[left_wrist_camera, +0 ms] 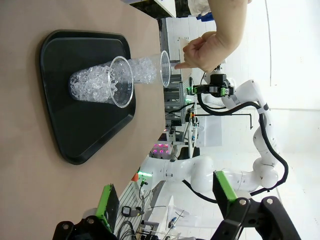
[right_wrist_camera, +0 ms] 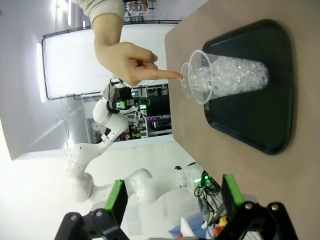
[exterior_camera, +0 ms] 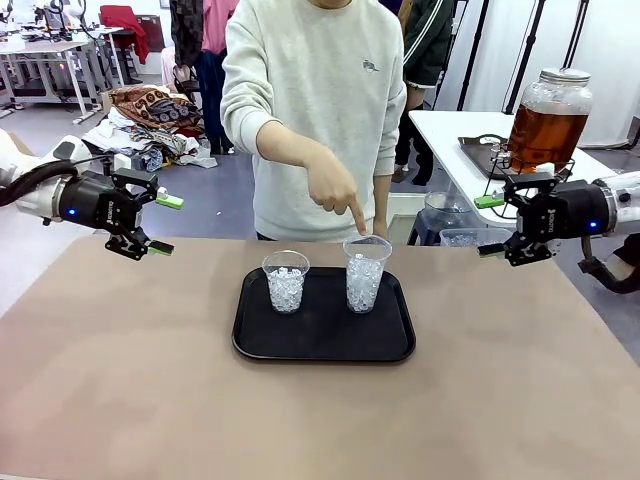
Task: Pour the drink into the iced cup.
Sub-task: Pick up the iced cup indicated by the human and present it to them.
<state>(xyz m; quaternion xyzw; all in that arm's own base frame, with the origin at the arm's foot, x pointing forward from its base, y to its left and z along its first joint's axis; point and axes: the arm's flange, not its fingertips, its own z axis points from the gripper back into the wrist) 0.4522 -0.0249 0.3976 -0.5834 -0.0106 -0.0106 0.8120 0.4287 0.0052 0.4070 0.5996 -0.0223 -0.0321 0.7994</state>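
Note:
Two clear plastic cups of ice stand on a black tray [exterior_camera: 323, 345]: a shorter cup [exterior_camera: 286, 281] on the left and a taller iced cup [exterior_camera: 365, 272] on the right. A person's hand [exterior_camera: 335, 190] points a finger down at the taller cup's rim. The amber drink [exterior_camera: 546, 133] fills a big lidded glass jar on a white side table at the back right. My left gripper [exterior_camera: 165, 225] hovers open left of the tray, and my right gripper [exterior_camera: 490, 226] hovers open right of it, both empty. In the wrist views the fingers [left_wrist_camera: 107, 205] [right_wrist_camera: 230, 192] stand wide apart, facing the cups [left_wrist_camera: 102, 82] [right_wrist_camera: 227, 75].
The tray lies mid-table on the brown tabletop [exterior_camera: 150, 380]. The person stands at the far edge. A dark tray [exterior_camera: 480, 152] sits by the jar on the white side table. Clear containers [exterior_camera: 445, 215] stand behind the table's far right edge.

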